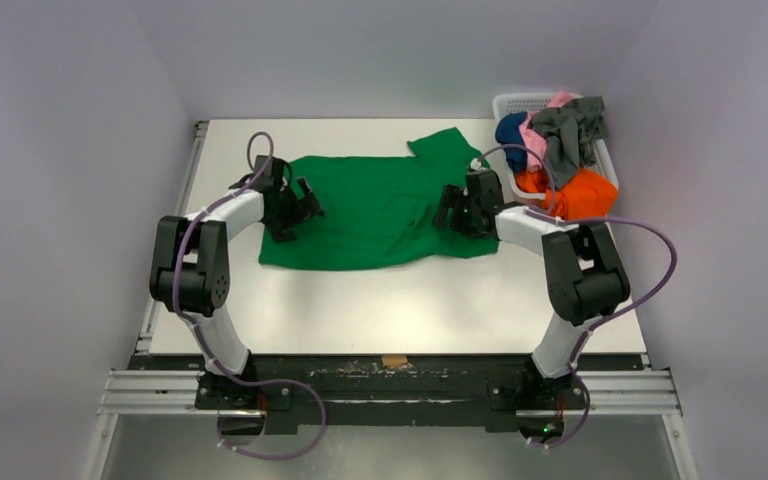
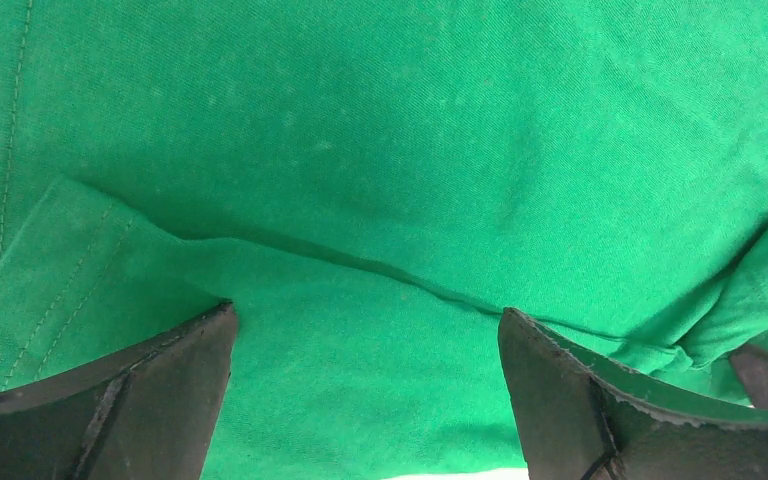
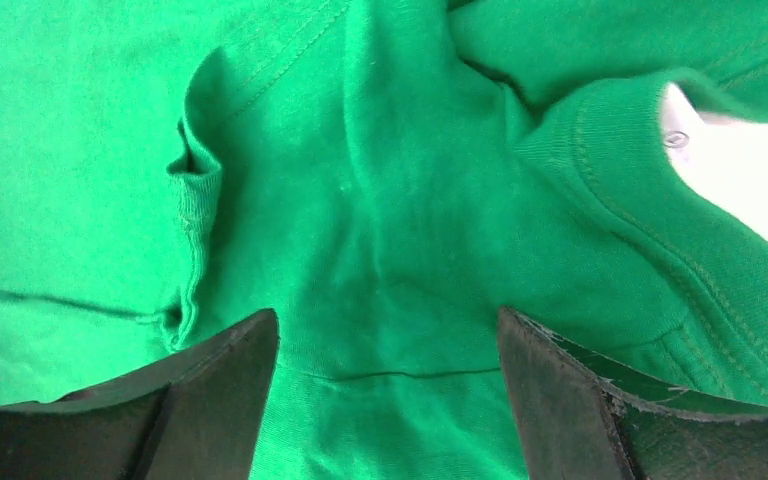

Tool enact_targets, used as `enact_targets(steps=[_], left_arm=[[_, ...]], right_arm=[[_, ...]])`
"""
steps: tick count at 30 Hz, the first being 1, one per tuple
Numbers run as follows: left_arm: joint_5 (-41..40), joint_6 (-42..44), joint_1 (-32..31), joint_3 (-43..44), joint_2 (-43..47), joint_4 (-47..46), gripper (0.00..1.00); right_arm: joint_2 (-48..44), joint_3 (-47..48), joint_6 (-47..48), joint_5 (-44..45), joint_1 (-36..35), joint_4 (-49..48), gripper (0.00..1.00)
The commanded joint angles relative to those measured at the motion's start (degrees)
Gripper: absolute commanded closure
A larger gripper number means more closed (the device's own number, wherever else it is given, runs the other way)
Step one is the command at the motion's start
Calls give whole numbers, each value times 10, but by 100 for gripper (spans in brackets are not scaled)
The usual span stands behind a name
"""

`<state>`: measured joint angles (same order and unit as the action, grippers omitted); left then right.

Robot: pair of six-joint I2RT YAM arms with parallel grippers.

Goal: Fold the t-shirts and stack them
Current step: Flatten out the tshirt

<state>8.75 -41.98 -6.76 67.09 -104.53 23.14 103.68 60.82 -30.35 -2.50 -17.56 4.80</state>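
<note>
One green t-shirt point(image 1: 380, 210) lies spread across the middle of the table point(image 1: 410, 310), hem end toward the left gripper point(image 1: 305, 205) and neck end toward the right gripper point(image 1: 452, 210), with one sleeve point(image 1: 450, 148) poking out on the far side near the basket point(image 1: 520, 102). Four more wait heaped in and over that basket at the far right corner: the orange shirt point(image 1: 580, 192), grey shirt point(image 1: 570, 125), pink shirt point(image 1: 537, 140) and navy shirt point(image 1: 510, 130). Both claws stand with their fingers apart and nothing pinched between them. The left one is spread wide low over flat cloth crossed by a shallow crease point(image 2: 360, 262); the right one is poised over rumpled fabric just beside the ribbed neckband point(image 3: 640, 200). This cloth looks light, limp and soft, so it will likely sag, drag and wrinkle rather than keep a shape, and a pinch in the open middle would probably lift only the top layer. Better holds seem to be the stitched edges, meaning the hem on the left and the shoulder seam or neckband on the right, where the doubled fabric gives the pads something thicker to bite. Lifting both ends together and keeping the span taut should let the fold land flat; slack in the middle risks bunching.
</note>
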Motion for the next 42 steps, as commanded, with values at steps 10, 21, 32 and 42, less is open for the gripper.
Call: enact_targets(steps=[10,21,32,42], left_arm=[[63,-5,-13,-151,78,-41,0],[69,-41,-43,-370,254,-51,0],[67,-121,-105,-513,460,4,0],[-4,-146,-120,-491,632,158,0]], right_arm=[[-194,-258,-69,9,1,68,20],[-351,-359,-95,18,0,182,20],[-516,-360,-109,17,0,305,20],[-512,-333,-84,34,0,289,19]])
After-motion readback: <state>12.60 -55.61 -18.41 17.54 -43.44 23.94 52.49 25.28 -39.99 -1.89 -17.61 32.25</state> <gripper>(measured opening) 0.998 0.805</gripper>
